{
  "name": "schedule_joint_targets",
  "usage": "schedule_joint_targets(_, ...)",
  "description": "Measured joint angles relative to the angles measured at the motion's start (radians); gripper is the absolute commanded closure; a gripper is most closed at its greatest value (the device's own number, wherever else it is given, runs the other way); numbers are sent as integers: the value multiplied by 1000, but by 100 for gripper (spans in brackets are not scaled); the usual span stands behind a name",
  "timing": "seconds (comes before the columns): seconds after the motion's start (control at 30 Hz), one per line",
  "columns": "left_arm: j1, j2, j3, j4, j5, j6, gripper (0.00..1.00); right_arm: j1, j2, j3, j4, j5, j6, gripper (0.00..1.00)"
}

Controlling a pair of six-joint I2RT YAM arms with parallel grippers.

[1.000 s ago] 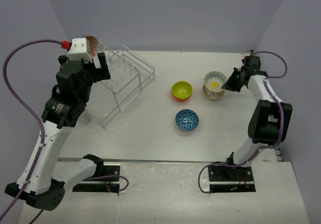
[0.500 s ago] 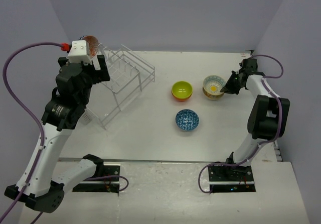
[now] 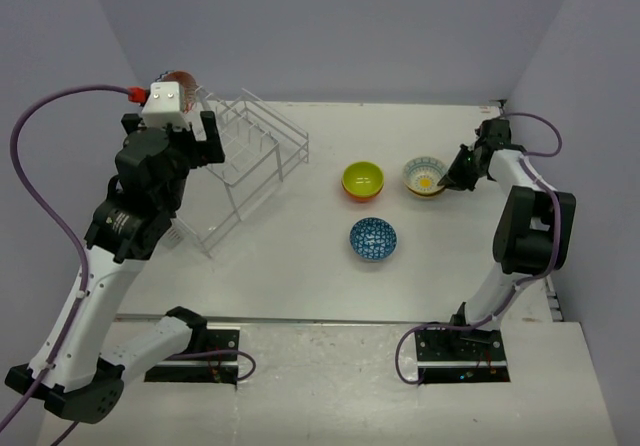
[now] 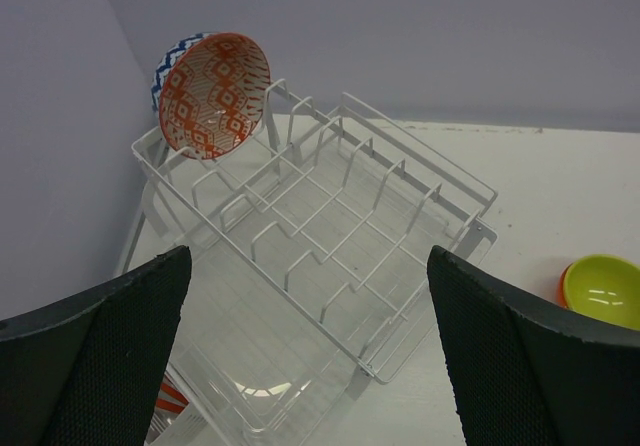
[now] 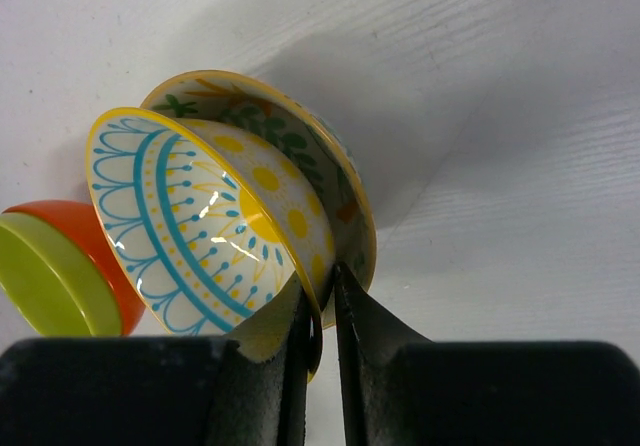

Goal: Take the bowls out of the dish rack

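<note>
White counter (image 3: 300, 266) shot: red-patterned bowl (image 4: 213, 94) stands on edge in the far-left corner of the dish rack (image 4: 340, 226), ahead and left of the wide-open left claw (image 4: 305, 296), which is the nearer arm. Right claw (image 5: 322, 311) pinches the rim of the teal-and-yellow bowl (image 5: 200, 226).

Left gripper (image 4: 308, 266) hangs high, jaws wide; right gripper (image 5: 322, 321), low and outstretched, jaws barely apart astride a bowl (image 5: 190, 216) rim.

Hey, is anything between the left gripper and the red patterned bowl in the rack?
Only the empty wire dividers of the rack. The open left gripper faces the red patterned bowl, which leans in the far corner.
</note>
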Motion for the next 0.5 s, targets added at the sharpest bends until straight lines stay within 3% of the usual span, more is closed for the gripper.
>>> schedule_joint_targets(0.2,-32,-12,-12,3,-38,19,0,0,10,-5,0,-1,-2,81)
schedule_joint_targets(0.37,-32,-13,-20,10,-40,19,0,0,9,-5,3,-6,4,53)
schedule_joint_targets(0.5,-32,-9,-22,10,-40,19,0,5,0,-5,3,-5,1,49)
